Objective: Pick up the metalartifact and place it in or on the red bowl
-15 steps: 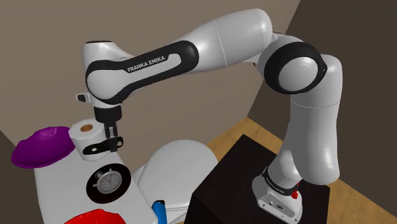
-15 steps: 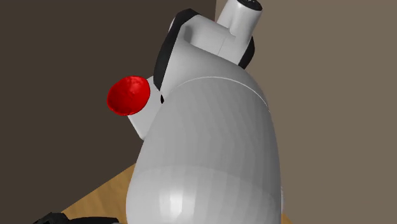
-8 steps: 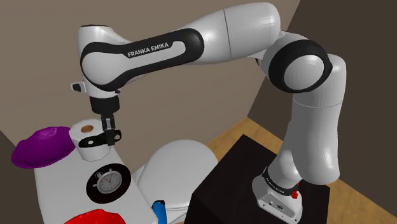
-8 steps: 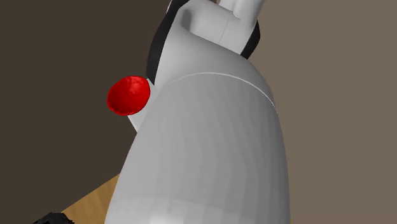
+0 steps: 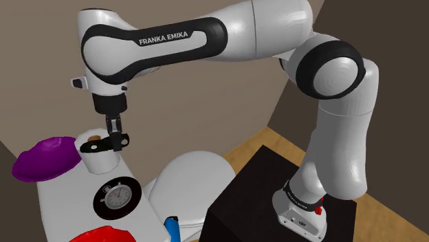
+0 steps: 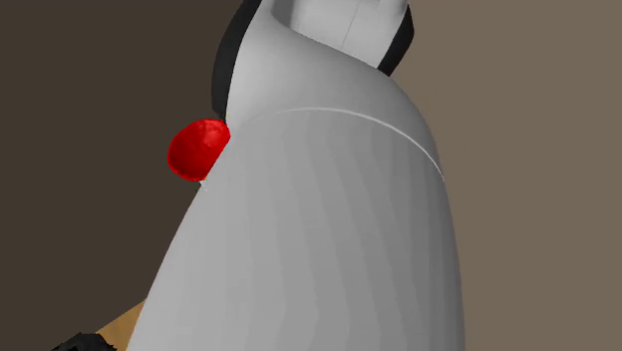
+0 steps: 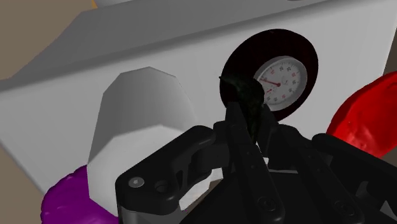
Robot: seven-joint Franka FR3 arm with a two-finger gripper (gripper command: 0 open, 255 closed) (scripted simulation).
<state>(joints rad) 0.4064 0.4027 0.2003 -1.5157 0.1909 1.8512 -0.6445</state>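
The black fingers [image 5: 117, 140] are pinched on one end of the dark, flat metalartifact [image 5: 93, 146], which hangs level off the counter [image 5: 67, 210], over the top of a white cylinder [image 5: 102, 161]; whether it touches that cylinder I cannot tell. A purple bowl [image 5: 45, 158] lies just to the shoulder view's left of the cylinder, and a black round dial [image 5: 117, 196] lies nearer the camera. The red bowl [image 5: 103, 236] sits at the near edge, well apart from the metalartifact.
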